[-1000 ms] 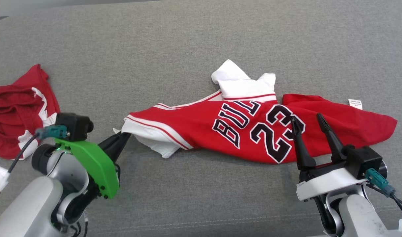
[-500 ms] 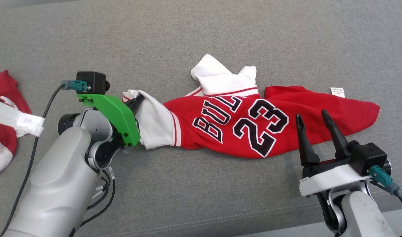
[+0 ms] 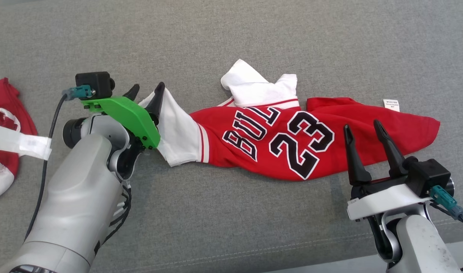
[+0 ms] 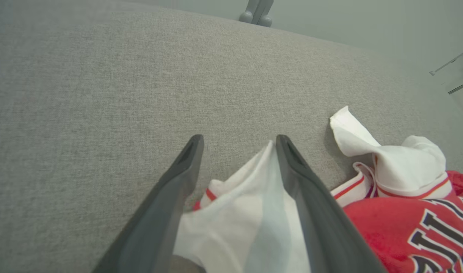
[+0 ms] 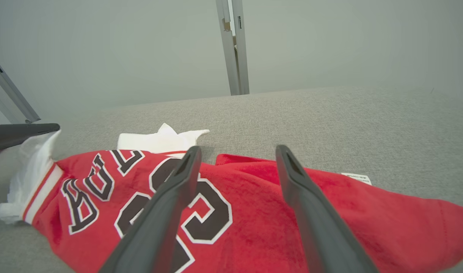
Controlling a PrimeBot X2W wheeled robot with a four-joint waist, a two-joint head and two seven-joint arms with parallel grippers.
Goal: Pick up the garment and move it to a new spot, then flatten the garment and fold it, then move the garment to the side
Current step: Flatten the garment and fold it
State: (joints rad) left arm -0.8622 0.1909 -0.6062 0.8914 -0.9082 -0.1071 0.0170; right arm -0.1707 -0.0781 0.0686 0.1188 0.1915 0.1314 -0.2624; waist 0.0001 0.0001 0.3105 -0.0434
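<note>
The garment [image 3: 277,144] is a red jersey with black-and-white "BULLS 23" lettering and white sleeves, lying crumpled lengthwise on the grey fabric surface [image 3: 231,38]. My left gripper [image 3: 147,91] is open at the garment's left end. Its white sleeve [image 4: 235,212] lies loose between the fingers and leans on the right one. My right gripper [image 3: 362,129] is open above the garment's right part, with nothing between its fingers. In the right wrist view the right gripper [image 5: 237,151] points over the red cloth [image 5: 254,212].
Another red and white garment [image 3: 3,113] lies at the left edge, with a white strip [image 3: 19,142] across it. The surface's front seam [image 3: 254,250] runs near the bottom. A small white label [image 3: 391,105] sticks out at the jersey's far right.
My left gripper, shut on the white sleeve a second ago, carried it toward the far side and has now opened, letting it go. The right gripper stayed open.
</note>
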